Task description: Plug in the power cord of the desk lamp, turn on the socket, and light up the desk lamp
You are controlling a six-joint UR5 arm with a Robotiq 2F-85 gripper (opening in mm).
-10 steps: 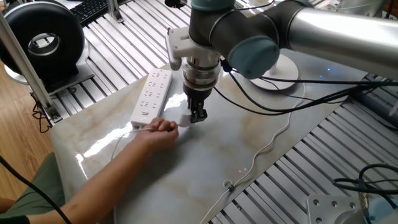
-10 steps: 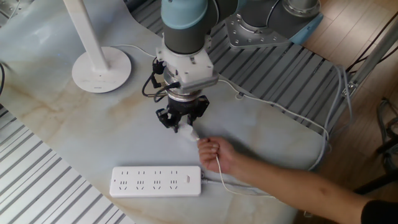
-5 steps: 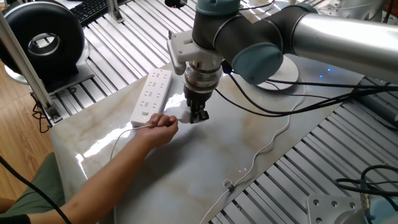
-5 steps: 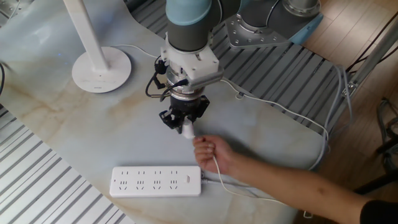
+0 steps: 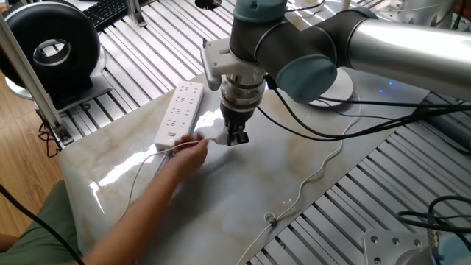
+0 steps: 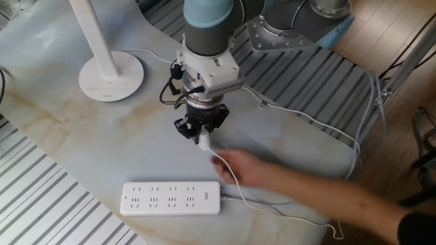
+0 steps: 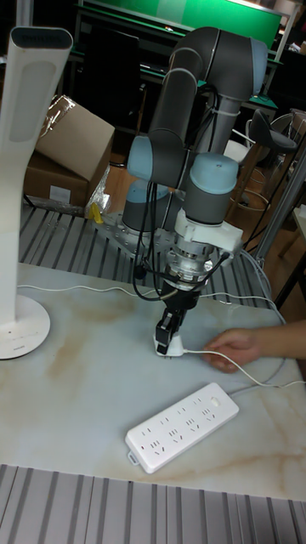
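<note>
My gripper (image 7: 167, 333) points straight down over the marble table, shut on the small white plug (image 7: 168, 346) of the power cord (image 7: 231, 354). In the other fixed view the plug (image 6: 204, 141) hangs just above the tabletop between the fingers. The cord (image 5: 316, 173) runs in waves across the table. The socket (image 6: 170, 198), a long white power strip, lies flat a short way from the gripper (image 6: 202, 136), outlets up. The desk lamp (image 6: 111, 75) stands on its round base at the far side; its pole (image 7: 19, 127) rises on the left. In one fixed view the gripper (image 5: 236, 138) sits beside the strip (image 5: 179, 114).
A person's hand (image 5: 184, 154) and forearm reach in close to the plug, fingers by the cord. A black round fan-like device (image 5: 50, 48) stands off the table's corner. A cardboard box (image 7: 68, 144) sits behind. Ribbed metal slats (image 5: 368, 184) surround the marble top.
The person's hand has let go near the plug and slid back from the gripper, blurring in one view. The gripper with the plug shifted slightly and now stays still.
</note>
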